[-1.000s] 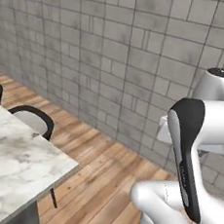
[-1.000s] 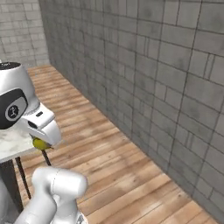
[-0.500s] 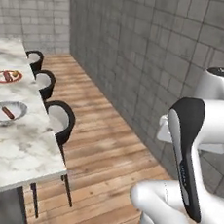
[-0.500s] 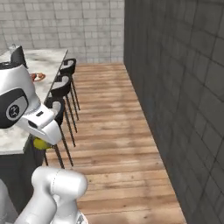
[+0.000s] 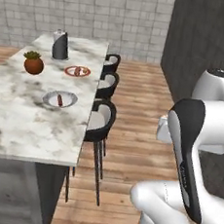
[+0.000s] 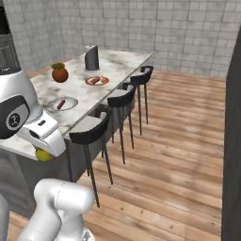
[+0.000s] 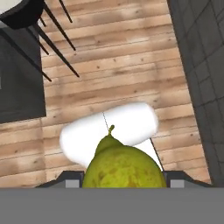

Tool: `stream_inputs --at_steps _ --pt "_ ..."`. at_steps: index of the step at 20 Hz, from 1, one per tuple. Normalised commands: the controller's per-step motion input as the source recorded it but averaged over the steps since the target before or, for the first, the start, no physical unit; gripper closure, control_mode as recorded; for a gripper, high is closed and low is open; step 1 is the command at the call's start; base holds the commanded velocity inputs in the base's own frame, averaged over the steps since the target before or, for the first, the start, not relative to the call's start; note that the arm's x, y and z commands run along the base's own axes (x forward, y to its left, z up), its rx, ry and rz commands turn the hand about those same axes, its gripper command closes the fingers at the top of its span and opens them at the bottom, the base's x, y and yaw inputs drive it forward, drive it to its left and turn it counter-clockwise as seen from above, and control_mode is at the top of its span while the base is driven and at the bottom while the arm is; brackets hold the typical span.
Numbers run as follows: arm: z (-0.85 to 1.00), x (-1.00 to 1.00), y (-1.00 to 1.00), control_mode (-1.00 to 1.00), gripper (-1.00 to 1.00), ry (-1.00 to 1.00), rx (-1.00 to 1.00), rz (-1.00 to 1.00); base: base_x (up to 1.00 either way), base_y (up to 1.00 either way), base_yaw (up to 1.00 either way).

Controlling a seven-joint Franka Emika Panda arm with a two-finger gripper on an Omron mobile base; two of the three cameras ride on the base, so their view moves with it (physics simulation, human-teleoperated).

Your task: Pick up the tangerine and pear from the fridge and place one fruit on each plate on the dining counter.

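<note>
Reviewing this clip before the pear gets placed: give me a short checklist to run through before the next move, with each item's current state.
1. Pear held in the gripper: ok, it sits between the jaws.
2. Dining counter in sight: ok.
3. Both plates visible, grey plate and red-rimmed plate: ok.
4. Plates free for fruit: not ok, each already carries a reddish item.
5. Gripper over a plate: not ok, wood floor lies below it.
6. Tangerine's whereabouts: cannot tell.
</note>
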Motion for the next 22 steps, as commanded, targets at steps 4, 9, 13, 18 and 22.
stream_inputs --at_steps 4,9,13,18,22 --pt "0.00 0.00 0.00 1.00 1.00 0.00 0.00 0.00 0.53 -0.72 0.73" --pt "0.00 0.00 0.00 1.00 1.00 0.00 0.00 0.00 0.43 -0.73 0.74" --pt "0.00 0.00 0.00 1.00 1.00 0.00 0.00 0.00 0.36 -0.71 0.75" --pt "0.00 0.00 0.00 1.00 1.00 0.00 0.00 0.00 0.31 -0.80 0.73" --pt "0.00 0.00 0.00 1.00 1.00 0.00 0.00 0.00 0.26 -0.85 0.71"
